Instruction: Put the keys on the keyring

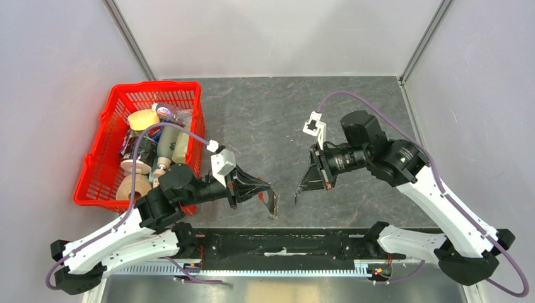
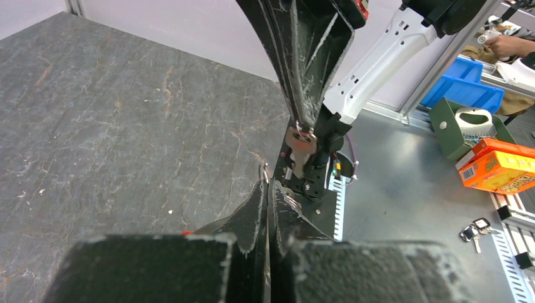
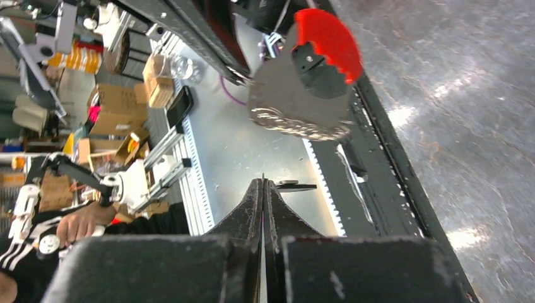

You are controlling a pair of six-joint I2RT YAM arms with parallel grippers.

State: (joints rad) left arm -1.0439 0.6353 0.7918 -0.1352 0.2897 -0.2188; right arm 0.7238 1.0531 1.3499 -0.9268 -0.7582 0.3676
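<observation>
My left gripper (image 1: 269, 190) is shut on the keyring (image 1: 272, 206), which hangs below its tips. In the right wrist view the keyring (image 3: 284, 104) is a grey metal oblong with a jagged ringed edge and a red curved strip (image 3: 331, 38), pinched by the left fingers (image 3: 217, 44). In the left wrist view only a thin metal sliver of the keyring (image 2: 265, 172) shows at my left gripper's (image 2: 269, 184) tips. My right gripper (image 1: 298, 197) faces it a short gap away, shut on the keys. The silver key (image 2: 301, 146) dangles under the right gripper's (image 2: 305, 126) tips. In its own view, my right gripper (image 3: 262, 183) shows only a thin edge.
A red basket (image 1: 94, 170) of bottles and jars stands at the left of the table. The black base rail (image 1: 277, 243) runs along the near edge. Beyond the table lie a loose bunch of keys (image 2: 474, 231), an orange box (image 2: 498, 165) and blue bins (image 2: 467, 85).
</observation>
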